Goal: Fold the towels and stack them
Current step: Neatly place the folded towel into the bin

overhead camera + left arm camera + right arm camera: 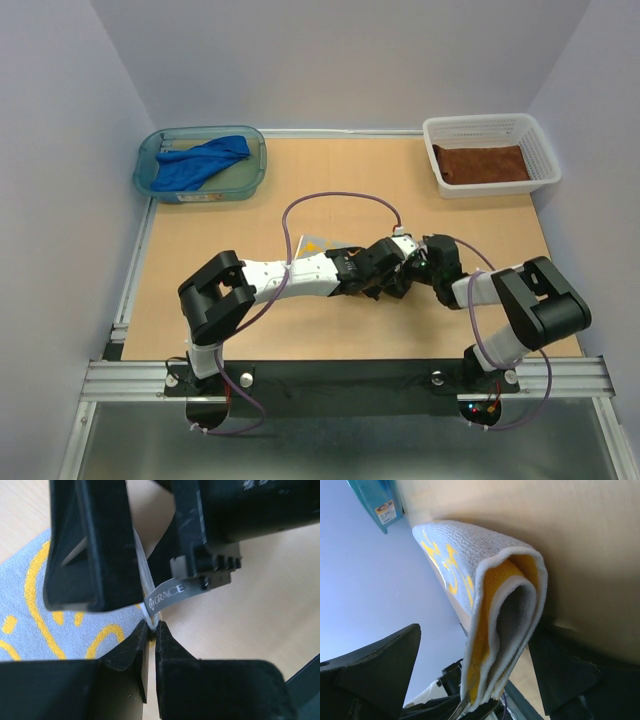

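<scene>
The yellow towel with the white-grey pattern (30,610) lies folded at the table's centre. Only a corner (315,245) shows in the top view, the rest hidden under the arms. My left gripper (152,627) is shut on its white hem beside a grey label (172,594); it also shows in the top view (385,275). My right gripper (475,640) is open, its fingers standing wide on either side of the folded towel (465,550); it meets the left one in the top view (420,262). The bright blue towel (200,162) lies crumpled. The rust-brown towel (485,162) lies folded flat.
The blue towel sits in a teal tub (150,180) at the back left. The brown towel sits in a white basket (540,150) at the back right. Grey walls enclose the table's left, back and right. A purple cable (340,198) arches over the centre.
</scene>
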Action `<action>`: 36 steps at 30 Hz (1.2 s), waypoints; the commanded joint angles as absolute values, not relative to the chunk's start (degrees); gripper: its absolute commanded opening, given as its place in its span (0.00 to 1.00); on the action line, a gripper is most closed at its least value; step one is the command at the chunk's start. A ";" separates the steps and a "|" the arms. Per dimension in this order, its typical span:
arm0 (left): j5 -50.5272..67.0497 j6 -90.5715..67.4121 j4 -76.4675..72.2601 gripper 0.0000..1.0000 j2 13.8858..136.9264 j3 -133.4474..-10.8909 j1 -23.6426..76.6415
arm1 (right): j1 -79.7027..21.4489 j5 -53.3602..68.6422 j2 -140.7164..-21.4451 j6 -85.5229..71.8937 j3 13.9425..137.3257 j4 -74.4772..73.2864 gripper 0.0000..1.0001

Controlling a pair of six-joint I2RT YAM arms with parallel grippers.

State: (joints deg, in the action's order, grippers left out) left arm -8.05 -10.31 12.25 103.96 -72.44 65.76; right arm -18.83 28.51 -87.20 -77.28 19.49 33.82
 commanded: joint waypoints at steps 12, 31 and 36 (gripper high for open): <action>-8.08 -12.13 13.62 0.17 103.18 -75.93 65.74 | -20.65 20.22 -90.97 -73.23 24.87 28.31 0.13; -6.94 -8.88 13.45 0.90 82.10 -66.46 41.77 | -10.91 18.63 -99.92 -28.96 63.17 -8.43 0.01; -7.29 -5.98 9.24 0.90 77.17 -59.69 29.99 | -9.23 16.19 -107.92 -12.77 82.58 -25.43 0.06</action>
